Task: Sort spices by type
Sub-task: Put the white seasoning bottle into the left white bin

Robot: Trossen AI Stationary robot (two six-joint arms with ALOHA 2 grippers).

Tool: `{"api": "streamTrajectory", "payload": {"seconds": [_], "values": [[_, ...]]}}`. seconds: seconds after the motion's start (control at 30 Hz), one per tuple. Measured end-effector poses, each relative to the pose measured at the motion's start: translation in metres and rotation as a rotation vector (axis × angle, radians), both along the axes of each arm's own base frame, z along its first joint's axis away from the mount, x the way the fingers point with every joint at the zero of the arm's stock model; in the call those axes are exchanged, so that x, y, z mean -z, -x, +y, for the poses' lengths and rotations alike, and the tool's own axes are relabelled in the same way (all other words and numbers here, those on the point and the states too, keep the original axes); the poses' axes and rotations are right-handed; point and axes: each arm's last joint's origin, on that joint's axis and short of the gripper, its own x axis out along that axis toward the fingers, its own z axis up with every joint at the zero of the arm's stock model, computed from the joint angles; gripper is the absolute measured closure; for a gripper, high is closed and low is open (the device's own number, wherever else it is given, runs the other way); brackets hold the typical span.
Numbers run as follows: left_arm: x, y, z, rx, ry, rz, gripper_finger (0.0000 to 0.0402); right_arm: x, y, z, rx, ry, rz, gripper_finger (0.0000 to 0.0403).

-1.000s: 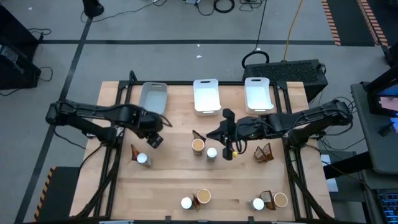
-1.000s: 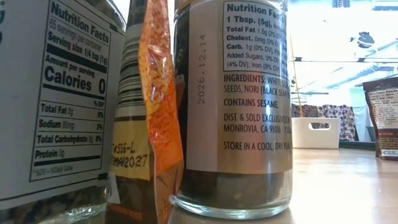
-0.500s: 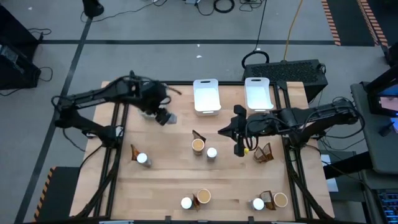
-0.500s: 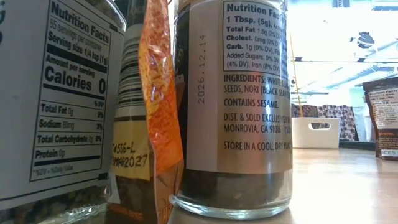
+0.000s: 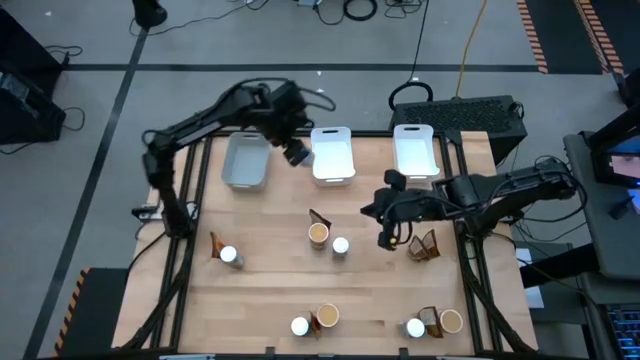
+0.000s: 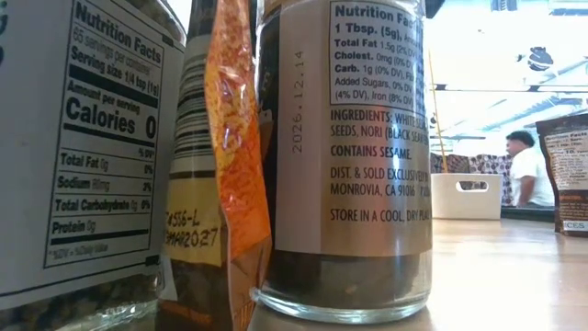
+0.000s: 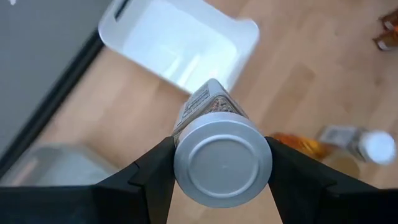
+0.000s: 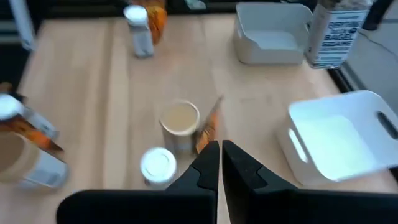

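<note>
Wooden desk (image 5: 270,300), three trays along the back. Left tool (image 5: 296,155), clenched on a jar (image 7: 214,146), just swung up between the grey tray (image 5: 246,160) and middle tray (image 5: 332,155), so a drop-off looks close. Right tool (image 5: 386,238) hangs pinched shut, empty, mid-desk.

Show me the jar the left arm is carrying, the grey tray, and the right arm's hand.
Carried jar (image 7: 222,163): left wrist view, on its white cap.
Grey tray (image 5: 244,162): high view, on its bare floor.
Right hand (image 8: 221,163): right wrist view, between its closed fingertips.
</note>
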Motion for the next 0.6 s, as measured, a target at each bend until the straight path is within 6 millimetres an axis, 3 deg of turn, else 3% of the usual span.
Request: {"api": "streamTrajectory", "payload": {"seconds": [0.33, 0.6], "values": [[0.040, -0.046, 0.060, 0.044, -0.032, 0.005, 0.0186, 0.000, 0.014, -0.002, -0.030, 0.075, 0.078, 0.0403], [0.062, -0.061, 0.082, 0.122, -0.100, -0.008, 0.0186, -0.020, 0.035, -0.019, 0.051, 0.076, -0.022, 0.0403]]}}
